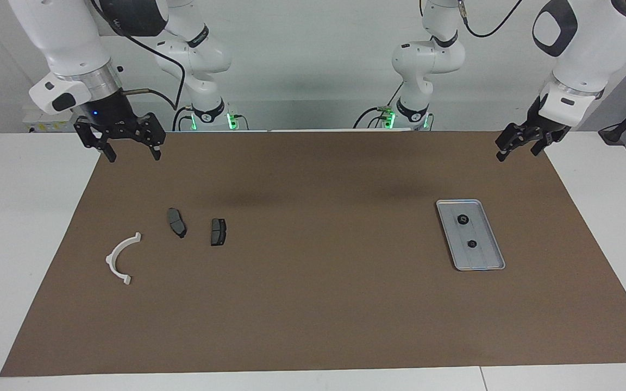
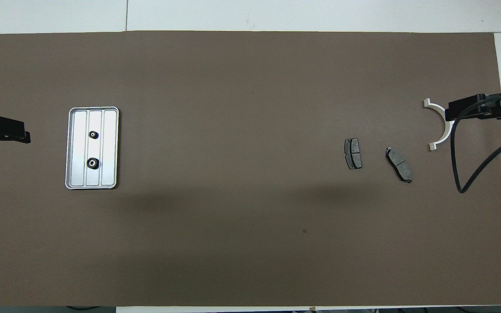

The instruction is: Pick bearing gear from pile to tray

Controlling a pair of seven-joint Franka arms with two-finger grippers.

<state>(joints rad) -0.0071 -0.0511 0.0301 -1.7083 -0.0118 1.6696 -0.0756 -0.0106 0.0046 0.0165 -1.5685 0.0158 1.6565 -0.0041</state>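
Note:
The silver tray [image 1: 482, 256] [image 2: 108, 174] lies on the brown mat toward the left arm's end of the table. Two small black bearing gears [image 1: 463, 219] [image 1: 471, 244] [image 2: 93, 135] [image 2: 92, 163] rest in it. The pile is toward the right arm's end: a white half-ring bracket [image 1: 111, 259] [image 2: 446, 134] and two dark brake pads [image 1: 177, 222] [image 1: 218, 232] [image 2: 353, 153] [image 2: 399, 164]. My right gripper [image 1: 133, 156] [image 2: 472, 108] hangs open and empty in the air over the mat's right-arm end. My left gripper [image 1: 517, 153] [image 2: 2, 132] is open and empty, raised beside the tray.
White tabletop [image 1: 19, 217] surrounds the brown mat [image 1: 318, 271]. A black cable [image 2: 461, 174] loops down from the right arm over the mat's end. In the overhead view the raised right gripper covers part of the bracket.

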